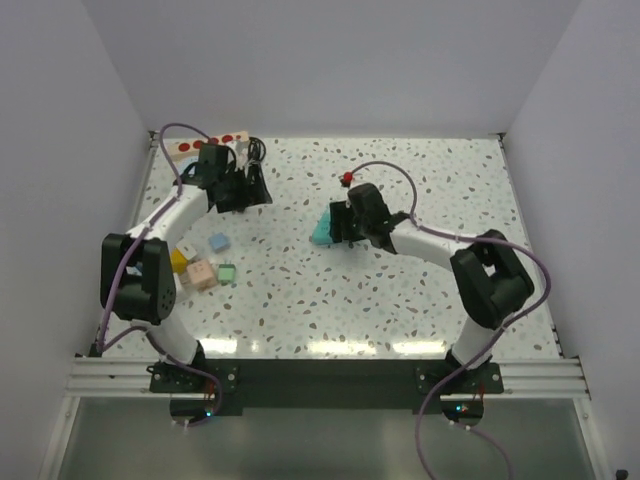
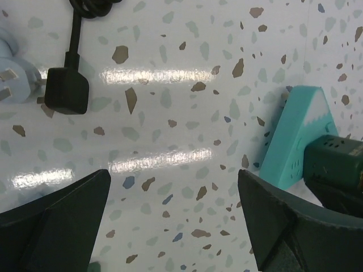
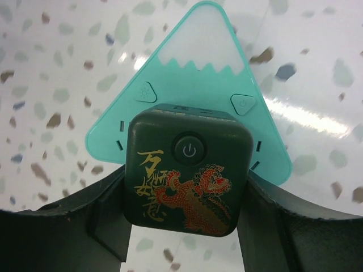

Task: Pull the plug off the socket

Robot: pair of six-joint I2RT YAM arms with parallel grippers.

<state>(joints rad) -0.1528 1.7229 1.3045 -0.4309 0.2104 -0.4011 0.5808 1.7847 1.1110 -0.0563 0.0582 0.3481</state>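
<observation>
Black plug (image 2: 67, 90) lies ahead of the wide-open left gripper (image 2: 174, 177); the right gripper (image 3: 186, 190) squeezes a dark box (image 3: 187, 150) between its jaws.

We see bright, even light from overhead. Glare bars streak the glossy bench (image 1: 400, 300) at six o'clock in the top view and run across the left wrist view. Shadows are soft. The dark fingers (image 2: 57, 226) at five and seven o'clock in both wrist views look blurred and underlit.

Teal triangle (image 3: 195, 62) touching dark dragon-printed cube (image 3: 187, 170) (pastel blocks (image 1: 198, 275) well apart)
</observation>
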